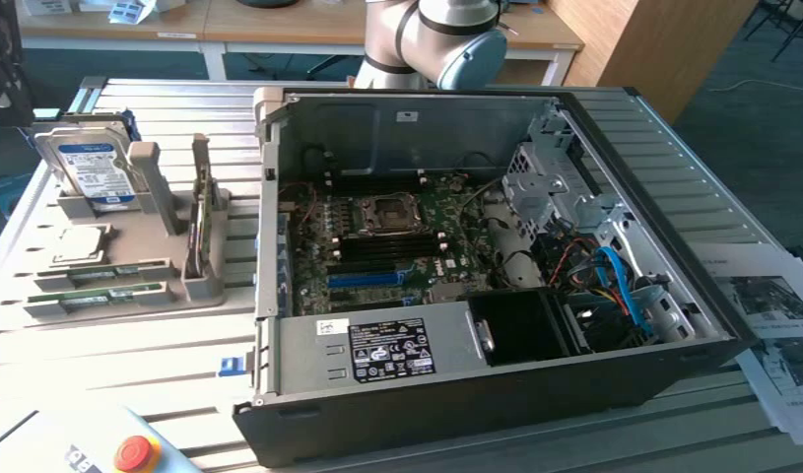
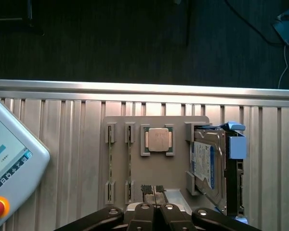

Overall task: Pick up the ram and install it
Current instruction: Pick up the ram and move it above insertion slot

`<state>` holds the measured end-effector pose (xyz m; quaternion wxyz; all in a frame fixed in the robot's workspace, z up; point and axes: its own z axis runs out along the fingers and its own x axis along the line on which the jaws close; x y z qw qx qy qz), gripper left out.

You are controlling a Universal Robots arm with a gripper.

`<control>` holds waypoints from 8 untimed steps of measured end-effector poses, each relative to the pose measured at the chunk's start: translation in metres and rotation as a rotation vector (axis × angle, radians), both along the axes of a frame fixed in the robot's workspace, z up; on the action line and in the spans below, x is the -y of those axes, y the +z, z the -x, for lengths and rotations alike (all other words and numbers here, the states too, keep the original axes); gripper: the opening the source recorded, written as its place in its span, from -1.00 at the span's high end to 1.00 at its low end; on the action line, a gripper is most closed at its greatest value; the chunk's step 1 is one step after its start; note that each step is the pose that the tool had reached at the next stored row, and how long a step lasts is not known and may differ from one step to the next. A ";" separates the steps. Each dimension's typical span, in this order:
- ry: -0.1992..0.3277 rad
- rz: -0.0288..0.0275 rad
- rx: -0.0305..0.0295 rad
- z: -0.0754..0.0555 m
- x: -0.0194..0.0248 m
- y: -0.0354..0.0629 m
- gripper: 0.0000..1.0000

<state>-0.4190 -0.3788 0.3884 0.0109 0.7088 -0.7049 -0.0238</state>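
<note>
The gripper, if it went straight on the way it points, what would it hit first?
The shut gripper would probably meet the grey holder tray, on bare plate near the processor chip; depth is unclear.

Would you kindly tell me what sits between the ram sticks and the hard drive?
A square processor chip lies between the ram and the hard drive, as the wrist view shows.

- table [image 1: 697, 168]: ribbed bare metal, satin sheen (catches the light)
- PC case [image 1: 506, 414]: matt black outside, dull grey sheet metal inside
- parts holder [image 2: 176, 171]: matt grey plastic
- ram [image 1: 97, 293]: green circuit board
</note>
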 end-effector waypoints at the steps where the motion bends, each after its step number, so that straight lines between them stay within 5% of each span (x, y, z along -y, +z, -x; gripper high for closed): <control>1: 0.002 0.0008 0.0000 0.000 0.0000 0.0000 0.80; 8: 0.021 0.0060 0.0000 0.000 0.0000 0.0000 0.80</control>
